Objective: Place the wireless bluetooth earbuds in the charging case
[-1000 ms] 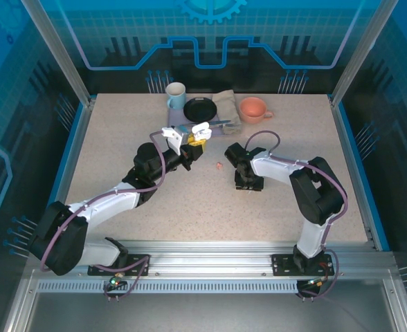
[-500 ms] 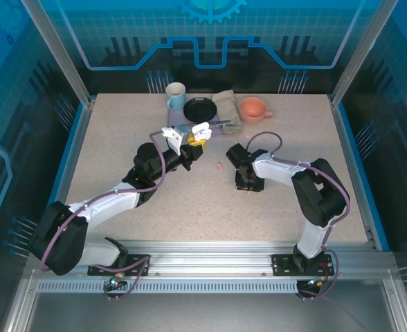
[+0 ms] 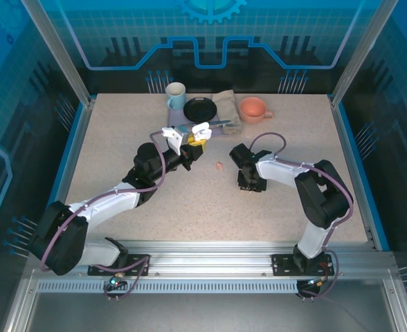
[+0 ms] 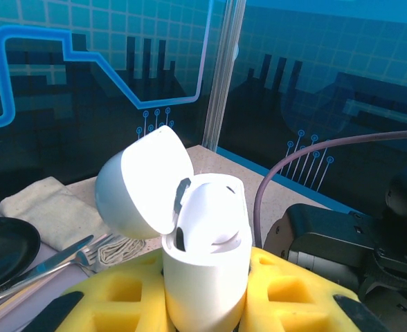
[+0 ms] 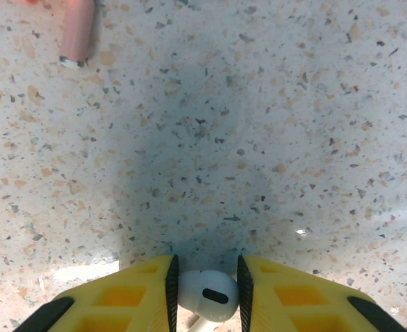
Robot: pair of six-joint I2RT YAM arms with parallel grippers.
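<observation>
The right hand [image 5: 205, 289] is down at the table [image 5: 273, 138] with its yellow pads part open on either side of a white earbud [image 5: 209, 296]. Judging by that, the step in hand is the pick-up. To do it well, the grip should be light but sure, since the bud is smooth, rounded and tiny and could squirt out from between the pads. A straight lift before any sideways travel should keep it from dragging on the table. The bud is glossy white with a small dark oval slot facing the camera, and its stem points back under the hand. A pink earbud [image 5: 77, 31] lies loose on the table ahead of this hand and off to its left, well apart. The left hand [image 4: 205, 299] is clamped on the case [image 4: 207, 242], holding it upright off the table with the lid [image 4: 141, 183] tipped back to that hand's left and the mouth facing up. The case is white and egg-smooth. Whether its sockets are free I cannot tell. The bud will likely need turning stem-down before it goes in.
</observation>
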